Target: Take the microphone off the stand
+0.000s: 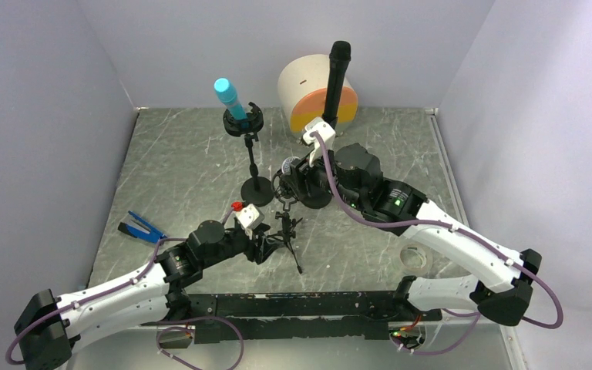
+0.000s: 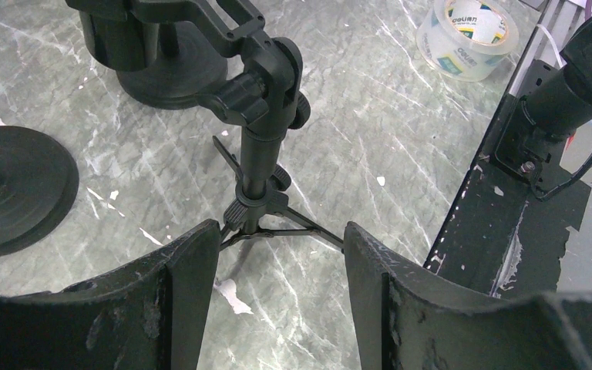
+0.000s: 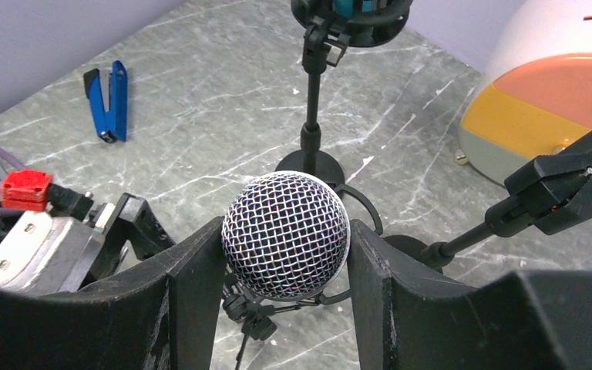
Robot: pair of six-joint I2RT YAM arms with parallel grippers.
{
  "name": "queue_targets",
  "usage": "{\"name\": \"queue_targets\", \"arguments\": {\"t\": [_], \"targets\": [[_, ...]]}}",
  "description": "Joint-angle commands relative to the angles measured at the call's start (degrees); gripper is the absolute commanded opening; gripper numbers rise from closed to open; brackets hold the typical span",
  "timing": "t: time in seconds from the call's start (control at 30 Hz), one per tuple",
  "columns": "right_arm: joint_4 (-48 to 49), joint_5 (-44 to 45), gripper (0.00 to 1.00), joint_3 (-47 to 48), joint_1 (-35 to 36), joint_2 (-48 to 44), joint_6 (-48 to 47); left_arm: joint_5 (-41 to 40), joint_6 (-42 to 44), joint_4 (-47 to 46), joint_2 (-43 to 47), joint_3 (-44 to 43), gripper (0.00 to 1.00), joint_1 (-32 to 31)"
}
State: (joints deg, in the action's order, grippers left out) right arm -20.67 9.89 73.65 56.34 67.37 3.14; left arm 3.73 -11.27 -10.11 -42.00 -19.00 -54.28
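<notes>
While right jaws clamp mesh microphone (image 3: 285, 235), left jaws gape astride tripod stand (image 2: 256, 173); one blue microphone (image 1: 230, 96), one black microphone (image 1: 338, 73).

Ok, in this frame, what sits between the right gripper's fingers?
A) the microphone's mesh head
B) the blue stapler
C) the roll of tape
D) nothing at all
A: in the right wrist view the microphone fills the gap of the right gripper, its mesh head pressed against both fingers.
</notes>
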Motion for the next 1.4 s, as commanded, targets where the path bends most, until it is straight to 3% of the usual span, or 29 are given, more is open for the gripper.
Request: {"name": "queue_targets", "arguments": {"t": [0.0, 0.23, 0.5, 0.97, 1.17, 1.37], "targets": [[2.0, -2.7, 0.08, 2.6, 0.1, -2.7, 0.3, 0.0, 0.2, -3.0, -0.3, -2.3, 0.64, 0.1], [-1.7, 1.7, 0.08, 6.5, 0.1, -2.2, 0.0, -0.3, 0.2, -2.8, -0.6, -2.6, 0.65, 0.1], [-2.9, -3.4, 0.08, 10.2, 0.2, -3.2, -1.9, -0.2, 0.1, -3.6, -1.3, -2.5, 0.65, 0.1], [-6.4, -5.0, 0.06, 18.9, 0.1, -3.9, -1.3, -0.7, 0.2, -3.5, -0.9, -2.2, 0.65, 0.1], [-14.7, -0.5, 0.05, 23.4, 0.0, -5.1, 0.8, -0.5, 0.2, -3.1, -1.1, -2.5, 0.64, 0.1], [-23.8, 6.7, 0.05, 19.9, 0.0, -12.4, 4.5, -1.0, 0.1, -1.5, 0.4, -2.5, 0.64, 0.1]]}}
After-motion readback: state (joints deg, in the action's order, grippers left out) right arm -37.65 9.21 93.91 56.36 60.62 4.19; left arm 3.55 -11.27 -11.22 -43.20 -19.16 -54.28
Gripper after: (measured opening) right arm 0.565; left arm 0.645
